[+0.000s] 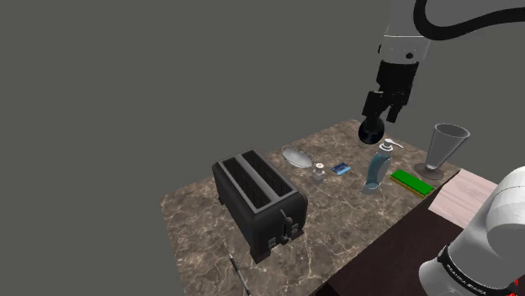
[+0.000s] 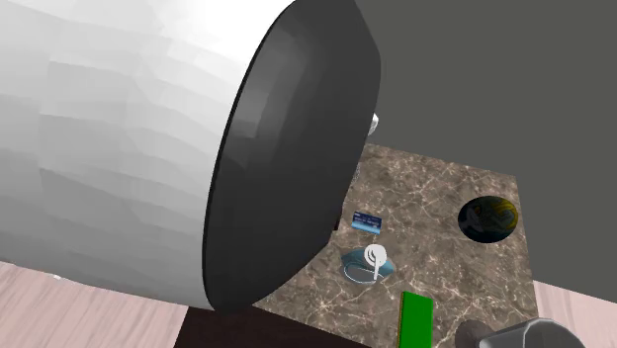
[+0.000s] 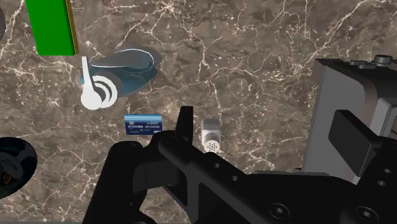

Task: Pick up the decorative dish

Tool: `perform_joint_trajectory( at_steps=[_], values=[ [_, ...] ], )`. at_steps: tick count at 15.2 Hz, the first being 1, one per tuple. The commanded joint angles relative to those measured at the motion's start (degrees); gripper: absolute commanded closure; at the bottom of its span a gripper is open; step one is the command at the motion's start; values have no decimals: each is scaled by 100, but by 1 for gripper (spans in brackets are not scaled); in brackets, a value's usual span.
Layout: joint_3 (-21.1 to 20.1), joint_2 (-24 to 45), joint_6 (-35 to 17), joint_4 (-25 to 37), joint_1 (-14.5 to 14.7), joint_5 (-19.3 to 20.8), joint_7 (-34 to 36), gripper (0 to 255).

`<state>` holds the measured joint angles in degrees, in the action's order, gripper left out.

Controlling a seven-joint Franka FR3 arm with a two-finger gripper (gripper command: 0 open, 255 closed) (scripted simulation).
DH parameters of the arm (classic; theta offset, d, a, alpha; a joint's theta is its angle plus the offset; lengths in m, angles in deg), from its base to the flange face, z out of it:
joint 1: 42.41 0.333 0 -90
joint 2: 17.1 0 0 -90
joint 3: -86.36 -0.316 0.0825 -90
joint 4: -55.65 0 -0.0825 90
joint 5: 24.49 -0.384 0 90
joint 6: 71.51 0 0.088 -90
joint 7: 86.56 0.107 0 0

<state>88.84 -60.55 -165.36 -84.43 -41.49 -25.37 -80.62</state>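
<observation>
Shoulder view: one dark round dish (image 1: 368, 132) shows just below my one pincer (image 1: 381, 114). It does not grip the dish. One toaster (image 1: 257, 198) stands well apart.

Decorative dish (image 1: 368, 132): a round, nearly black, glossy piece with faint yellow and blue mottling on its face. In the shoulder view it appears just above the pump of the soap dispenser (image 1: 375, 172); in the second exterior view it lies to that dispenser's right, apart from it. It rests on the table top.
</observation>
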Motion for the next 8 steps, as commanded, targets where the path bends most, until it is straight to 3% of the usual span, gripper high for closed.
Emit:
perform_joint_trajectory(
  at_steps=[1, 8],
  values=[
    [0, 0, 0, 0, 0, 0, 0, 0],
    [252, 1017, -1542, -316, -80, 156, -304, 0]
  ],
)
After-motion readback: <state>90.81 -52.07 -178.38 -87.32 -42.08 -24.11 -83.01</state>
